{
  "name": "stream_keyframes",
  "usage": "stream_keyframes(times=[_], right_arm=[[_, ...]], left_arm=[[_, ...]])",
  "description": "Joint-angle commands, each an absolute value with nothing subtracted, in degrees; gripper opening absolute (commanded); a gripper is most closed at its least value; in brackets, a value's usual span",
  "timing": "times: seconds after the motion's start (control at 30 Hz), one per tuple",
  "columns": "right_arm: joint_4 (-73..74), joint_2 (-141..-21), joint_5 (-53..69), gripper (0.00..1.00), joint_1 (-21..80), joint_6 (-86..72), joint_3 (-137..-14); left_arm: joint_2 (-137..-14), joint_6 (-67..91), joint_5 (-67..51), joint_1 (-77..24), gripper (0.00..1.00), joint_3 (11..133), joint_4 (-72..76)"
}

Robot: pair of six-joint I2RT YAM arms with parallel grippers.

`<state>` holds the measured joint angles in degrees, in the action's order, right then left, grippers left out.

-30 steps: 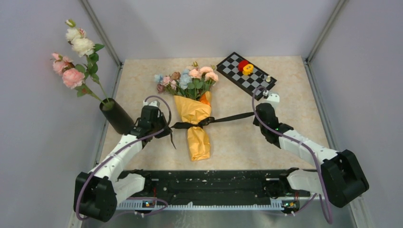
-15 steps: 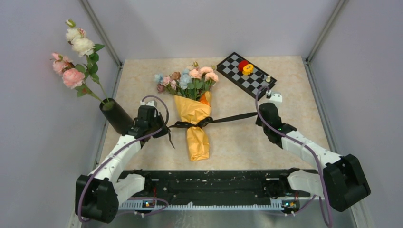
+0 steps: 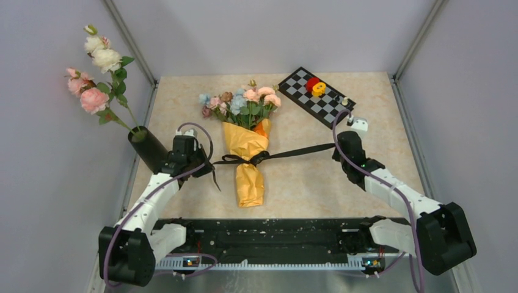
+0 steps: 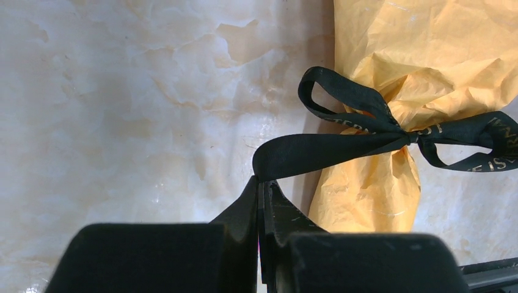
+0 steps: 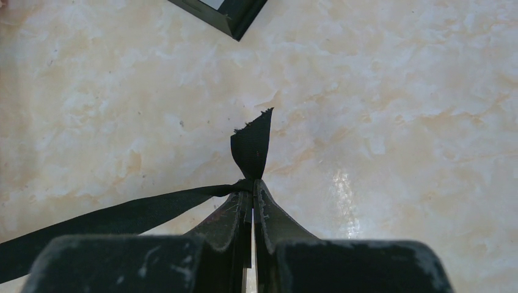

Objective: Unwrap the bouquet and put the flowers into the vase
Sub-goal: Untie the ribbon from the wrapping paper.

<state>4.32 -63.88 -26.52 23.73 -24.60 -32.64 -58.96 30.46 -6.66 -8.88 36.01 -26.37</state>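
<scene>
Far left, the vase (image 3: 149,150) is sitting at the table's edge with tall pink and white roses (image 3: 93,64) in it, close to the work in hand. Just beside it, my left gripper (image 4: 261,187) is pressing together on one tail of the black ribbon (image 4: 342,139), nipping it right where the tail folds back.

The bouquet (image 3: 249,160) is lying in the middle of the table (image 3: 305,183) with its flowers (image 3: 241,101) pointing away from me. The orange paper is gathered under a bow, and its knot (image 4: 408,138) is not yet undone.

To the right, the other tail is running taut to my right gripper (image 5: 251,188). It too is clamping shut on the ribbon, with only a short frayed end sticking past the fingertips. I am judging that to be the weak spot — a hard tug could slip it free.

So I am planning to draw both hands apart slowly, low and level over the table. I am watching for two things — the loops shrinking into the knot, and the bouquet skidding sideways. I am also minding the checkered board (image 3: 316,97) just behind the right hand.
</scene>
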Motion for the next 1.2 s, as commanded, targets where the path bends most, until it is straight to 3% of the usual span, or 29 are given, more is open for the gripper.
stream_keyframes(times=[0.0,1.17], right_arm=[[4.43,-62.09,-28.21,0.0,21.9,-24.12,-34.19],[5.73,-61.45,-23.12,0.0,9.73,-26.78,-36.56]], left_arm=[[-57.31,29.18,-6.9,-7.56,0.0,38.86,-27.02],[-57.04,29.82,-7.66,1.94,0.0,42.68,-30.46]])
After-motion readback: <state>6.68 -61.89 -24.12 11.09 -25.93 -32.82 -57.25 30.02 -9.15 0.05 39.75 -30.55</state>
